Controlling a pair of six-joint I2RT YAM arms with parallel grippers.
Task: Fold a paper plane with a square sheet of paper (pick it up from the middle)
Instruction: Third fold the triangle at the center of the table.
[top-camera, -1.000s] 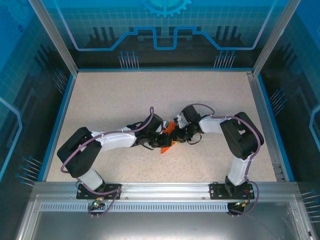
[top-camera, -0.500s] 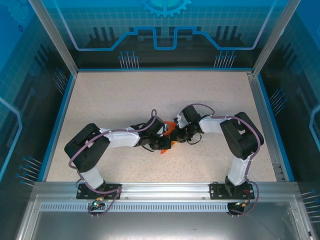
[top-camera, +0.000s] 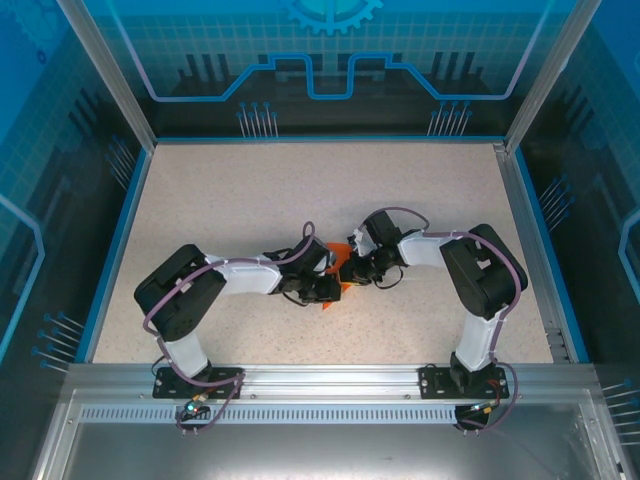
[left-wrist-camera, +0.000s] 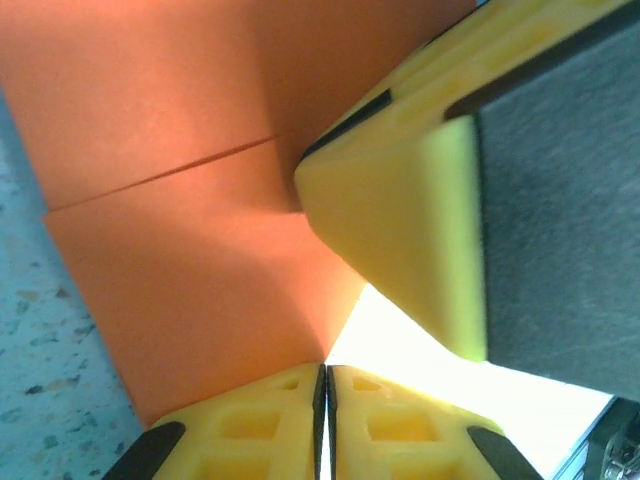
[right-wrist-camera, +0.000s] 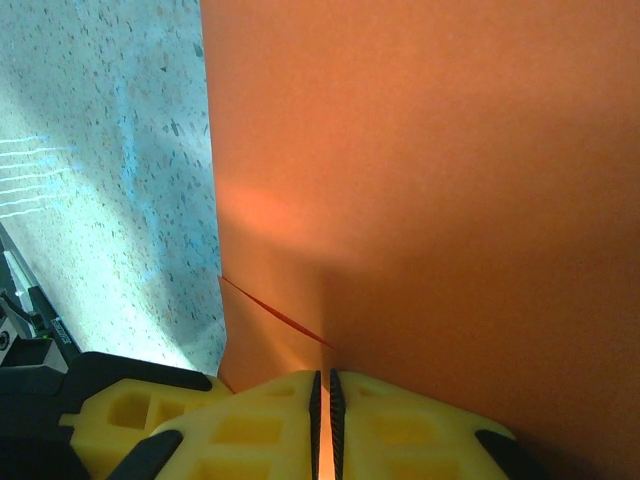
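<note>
The left hand (left-wrist-camera: 325, 405), its yellow moulded pads pressed together, presses down on the edge of the square sheet of paper (left-wrist-camera: 190, 290), thin matte orange with one sharp crease. The right hand (right-wrist-camera: 322, 415) presses down on top of it likewise. The sheet sits mid-way across the speckled counter (top-camera: 250, 190), with bare surface open all round out to the blue rim (top-camera: 118, 225).

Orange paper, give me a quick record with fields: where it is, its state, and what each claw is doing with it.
item: orange paper
state: creased, one fold line running across it
place: middle of the table, between the two arms
left claw: shut, pressing down on the paper's edge
right claw: shut, pressing the paper down
claws: close together, the right one's fingers seen from the left wrist
</note>
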